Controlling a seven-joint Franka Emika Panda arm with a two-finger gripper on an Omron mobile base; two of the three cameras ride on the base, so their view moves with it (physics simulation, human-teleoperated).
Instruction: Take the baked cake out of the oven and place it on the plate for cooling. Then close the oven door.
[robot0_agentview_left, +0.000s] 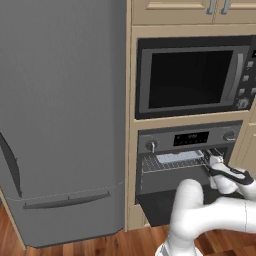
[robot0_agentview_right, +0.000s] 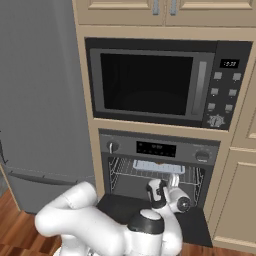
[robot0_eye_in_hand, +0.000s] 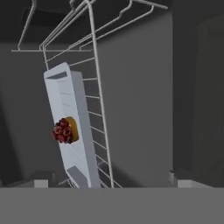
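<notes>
oven door (robot0_agentview_right: 150, 212) dropped open, gripper (robot0_agentview_right: 173, 181) jaws wide and empty at the oven (robot0_agentview_right: 159, 167) mouth, baked cake (robot0_eye_in_hand: 65, 130) on pale tray (robot0_eye_in_hand: 72, 127) on upper wire rack (robot0_agentview_left: 172, 163)

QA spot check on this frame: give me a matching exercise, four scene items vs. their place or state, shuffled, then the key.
Items
1. oven door
2. baked cake
3. pale grey tray
4. microwave

Place or state
A. sitting on the tray
B. built in above the oven, door shut
C. folded down, open
D. resting on the wire rack inside the oven

Pairs: 1-C, 2-A, 3-D, 4-B
</notes>
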